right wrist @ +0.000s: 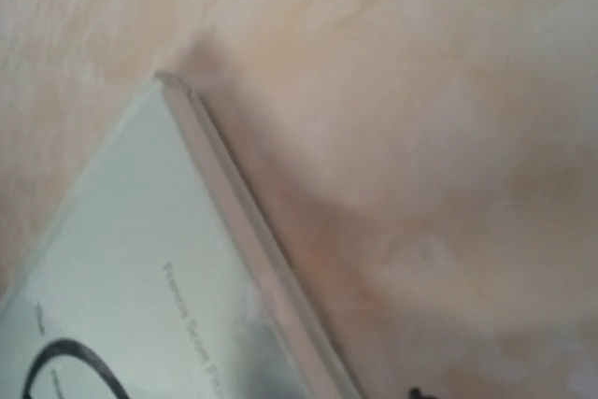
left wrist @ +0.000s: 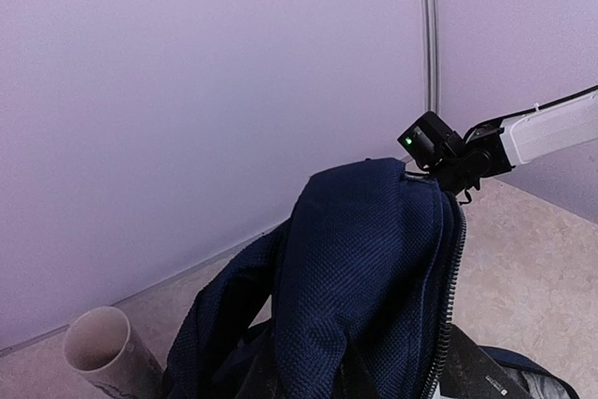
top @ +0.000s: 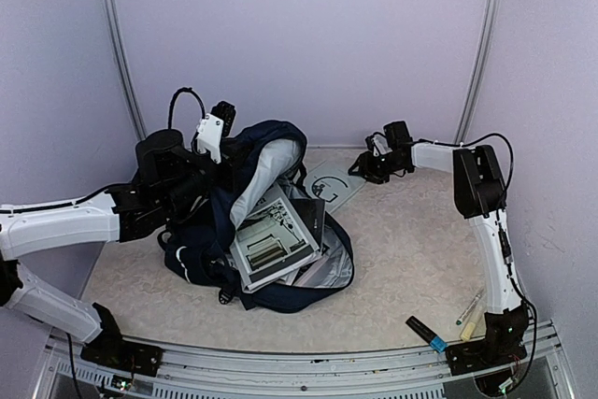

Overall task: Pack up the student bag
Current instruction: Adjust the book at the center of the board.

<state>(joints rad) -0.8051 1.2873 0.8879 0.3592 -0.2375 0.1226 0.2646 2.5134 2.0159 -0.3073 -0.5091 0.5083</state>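
Student bag (top: 192,263), navy fabric backpack, is gaping, pinched up by the left gripper (top: 220,128) (for loading); the right gripper (top: 366,170), part open, is hovering by a pale flat book (top: 329,179) just ahead.

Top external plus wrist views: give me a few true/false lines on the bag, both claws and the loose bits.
1. The student bag lies open with books showing inside. True.
2. The right claw is inside the bag. False: it is over the table at the far side, by a pale book lying outside the bag.
3. The left claw is shut on the bag's raised flap. True.
4. A blue-tipped marker lies by the left arm's base. False: it lies near the right arm's base.
5. The left wrist view shows a cardboard tube beside the bag. True.
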